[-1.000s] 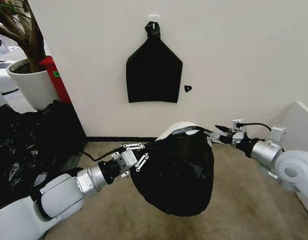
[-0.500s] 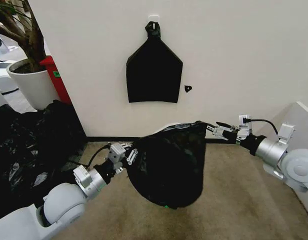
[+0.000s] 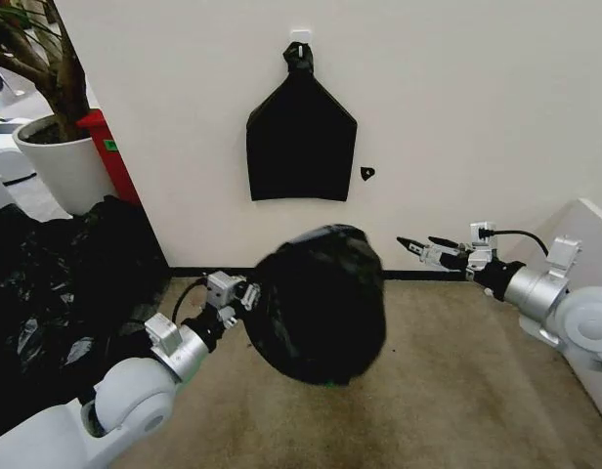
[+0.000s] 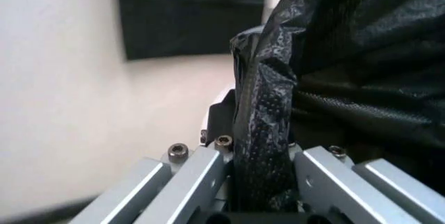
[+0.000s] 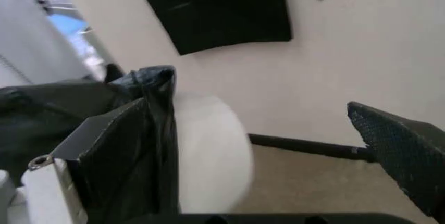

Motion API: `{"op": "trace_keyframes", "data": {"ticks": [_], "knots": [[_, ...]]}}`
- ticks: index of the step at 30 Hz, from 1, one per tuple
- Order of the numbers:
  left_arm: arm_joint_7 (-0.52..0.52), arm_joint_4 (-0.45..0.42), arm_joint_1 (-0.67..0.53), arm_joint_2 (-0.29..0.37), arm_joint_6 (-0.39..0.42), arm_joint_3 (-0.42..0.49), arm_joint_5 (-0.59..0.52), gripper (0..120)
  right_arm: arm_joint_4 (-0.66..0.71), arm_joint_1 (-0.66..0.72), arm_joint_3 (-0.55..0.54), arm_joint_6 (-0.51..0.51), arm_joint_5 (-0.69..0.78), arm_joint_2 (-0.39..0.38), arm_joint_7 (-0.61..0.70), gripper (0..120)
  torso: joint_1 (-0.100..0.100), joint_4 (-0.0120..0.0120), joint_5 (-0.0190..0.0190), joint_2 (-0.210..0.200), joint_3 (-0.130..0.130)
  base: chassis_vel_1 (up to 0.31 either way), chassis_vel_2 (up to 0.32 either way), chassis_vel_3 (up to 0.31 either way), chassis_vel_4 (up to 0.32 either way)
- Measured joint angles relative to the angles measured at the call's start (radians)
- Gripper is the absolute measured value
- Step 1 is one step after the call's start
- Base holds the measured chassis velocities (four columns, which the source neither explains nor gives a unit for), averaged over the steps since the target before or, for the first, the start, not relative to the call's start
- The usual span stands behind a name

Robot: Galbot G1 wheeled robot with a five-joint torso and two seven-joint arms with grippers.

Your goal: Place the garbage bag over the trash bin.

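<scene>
Gripping a fold of wrinkly, glossy black garbage bag at frame centre, the left claw is clamped; the right claw, centre-right, gapes empty.

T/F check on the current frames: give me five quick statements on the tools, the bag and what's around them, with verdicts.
1. The left tool is shut on the garbage bag. True; the left wrist view shows black film pinched between its fingers.
2. The right tool grips the bag's far edge. False; it is open and apart from the bag, with bare wall between them.
3. A flat black bag hangs on the wall above the work. True.
4. The garbage bag rests on the carpet. False; it hangs in the air from the left tool.
5. A white plant pot stands on the robot's right. False; it is at the far left, behind a heap of black plastic film.
</scene>
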Motion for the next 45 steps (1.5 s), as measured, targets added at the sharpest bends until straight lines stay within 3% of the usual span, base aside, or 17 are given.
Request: {"op": "trace_keyframes", "data": {"ticks": [2, 6, 10, 14, 15, 18, 22, 24, 27, 32, 35, 40, 45], "knots": [[-0.09, -0.012, -0.028, -0.015, 0.045, 0.019, -0.059, 0, 0.124, 0.008, 0.01, -0.005, -0.007, 0.027, 0.133, 100, 0.0, -0.0002, -0.001, 0.0, 0.0, 0.0, 0.0, 0.0, 0.0], [-0.207, -0.025, -0.109, -0.037, 0.107, 0.082, -0.127, 0, 0.259, 0.016, -0.025, -0.027, -0.084, 0.075, 0.27, 100, 0.0, -0.0003, -0.0002, 0.0, 0.0, 0.0, 0.0, 0.0, 0.0], [-0.284, -0.029, -0.181, -0.061, 0.153, 0.141, -0.193, 0, 0.304, -0.001, -0.075, -0.06, -0.202, 0.119, 0.278, 100, 0.0, -0.0004, -0.0004, 0.0, 0.0, 0.0, 0.0, 0.0, 0.0], [-0.391, -0.012, -0.374, -0.116, 0.218, 0.326, -0.316, 0, 0.31, 0.003, -0.213, -0.085, -0.419, 0.177, 0.215, 93, 0.0, -0.0009, -0.0002, 0.0, 0.0, 0.0, 0.0, 0.0, 0.0], [-0.391, -0.012, -0.374, -0.116, 0.218, 0.326, -0.316, 0, 0.31, 0.003, -0.213, -0.085, -0.419, 0.177, 0.215, 93, 0.0, -0.0009, -0.0002, 0.0, 0.0, 0.0, 0.0, 0.0, 0.0], [-0.441, 0.032, -0.516, -0.172, 0.239, 0.462, -0.348, 0, 0.3, 0.031, -0.304, -0.108, -0.516, 0.209, 0.206, 79, 0.0, -0.0001, -0.0001, 0.0, 0.0, 0.0, 0.0, 0.0, 0.0], [-0.465, 0.1, -0.638, -0.238, 0.247, 0.553, -0.342, 0, 0.302, 0.024, -0.328, -0.172, -0.472, 0.241, 0.333, 62, 0.0, -0.0009, 0.0002, 0.0, 0.0, 0.0, 0.0, 0.0, 0.0], [-0.468, 0.107, -0.647, -0.244, 0.247, 0.561, -0.34, 0, 0.302, 0.023, -0.328, -0.178, -0.456, 0.244, 0.351, 58, 0.0, -0.0008, 0.0002, 0.0, 0.0, 0.0, 0.0, 0.0, 0.0], [-0.467, 0.139, -0.696, -0.285, 0.248, 0.605, -0.293, 0, 0.3, 0.039, -0.326, -0.188, -0.35, 0.255, 0.454, 45, 0.0, -0.0004, 0.0, 0.0, 0.0, 0.0, 0.0, 0.0, 0.0], [-0.453, 0.158, -0.718, -0.316, 0.244, 0.637, -0.224, 0, 0.265, 0.107, -0.336, -0.193, -0.224, 0.267, 0.579, 30, 0.0, -0.0005, 0.0, 0.0, 0.0, 0.0, 0.0, 0.0, 0.0], [-0.432, 0.174, -0.745, -0.339, 0.235, 0.662, -0.17, 0, 0.203, 0.197, -0.377, -0.193, -0.111, 0.295, 0.725, 14, 0.0, -0.0003, 0.0, 0.0, 0.0, 0.0, 0.0, 0.0, 0.0], [-0.418, 0.174, -0.76, -0.353, 0.224, 0.677, -0.134, 0, 0.117, 0.256, -0.432, -0.187, -0.125, 0.338, 0.786, 0, 0.0, -0.0003, -0.0001, 0.0, 0.0, 0.0, 0.0, 0.0, 0.0], [-0.404, 0.158, -0.765, -0.354, 0.219, 0.683, -0.111, 0, 0.029, 0.297, -0.467, -0.18, -0.184, 0.378, 0.811, 0, 0.0, -0.0003, 0.0, 0.0, 0.0, 0.0, 0.0, 0.0, 0.0]]}}
